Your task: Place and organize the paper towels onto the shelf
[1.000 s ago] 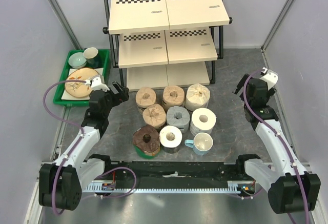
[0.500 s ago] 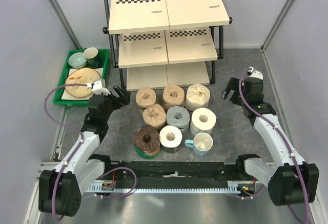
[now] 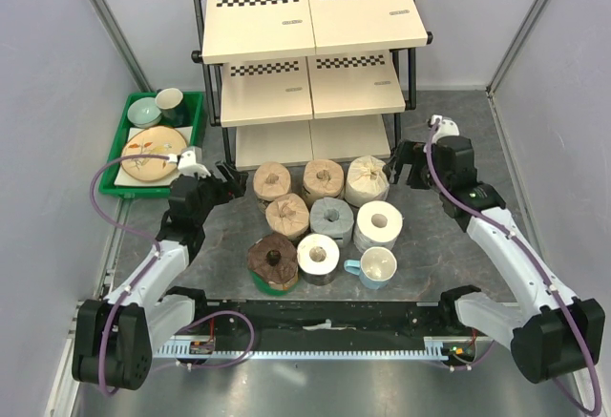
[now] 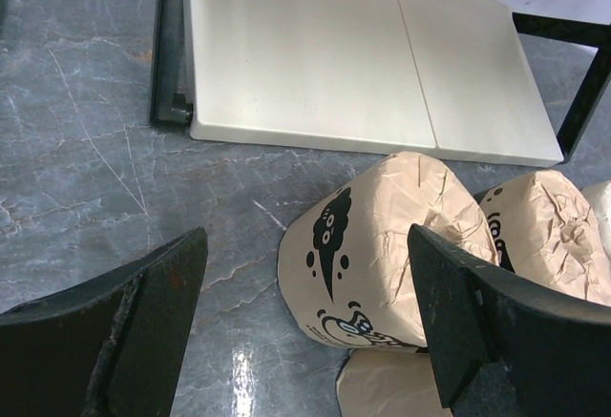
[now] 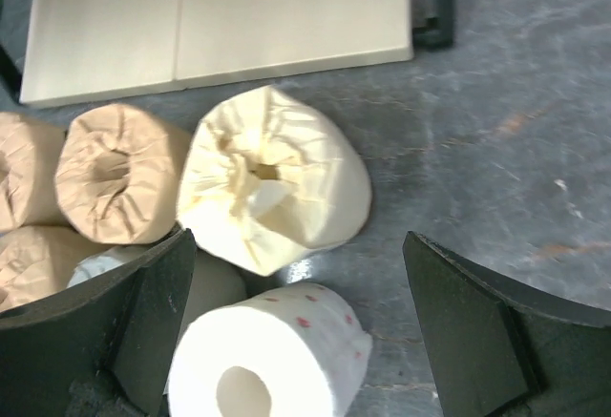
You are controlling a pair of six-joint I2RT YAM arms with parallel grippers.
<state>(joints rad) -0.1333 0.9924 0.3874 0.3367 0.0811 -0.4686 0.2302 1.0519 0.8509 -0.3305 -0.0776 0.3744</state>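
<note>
Several paper towel rolls stand clustered on the grey floor in front of the shelf [image 3: 310, 54]: tan rolls [image 3: 272, 180] [image 3: 323, 178] [image 3: 287, 215], a cream roll [image 3: 368, 180], a grey roll [image 3: 331, 217], white rolls [image 3: 378, 226] [image 3: 318, 255] and a dark brown roll [image 3: 273, 260]. My left gripper [image 3: 229, 177] is open and empty, just left of the back tan roll [image 4: 382, 245], which lies beyond its fingers [image 4: 305, 317]. My right gripper [image 3: 401, 164] is open and empty, right of the cream roll [image 5: 272, 178], above it and a white roll [image 5: 267, 360]; its jaws [image 5: 296, 331] stand wide apart.
A white mug with a blue handle [image 3: 374, 266] stands at the front right of the rolls. A green tray of dishes [image 3: 158, 135] sits left of the shelf. The shelf's lowest board [image 4: 315, 54] [image 5: 220, 16] lies just behind the rolls. Grey walls close both sides.
My right gripper has swung left and forward to the cream roll. My left gripper has barely moved, close to the back tan roll. The rolls have not moved.
</note>
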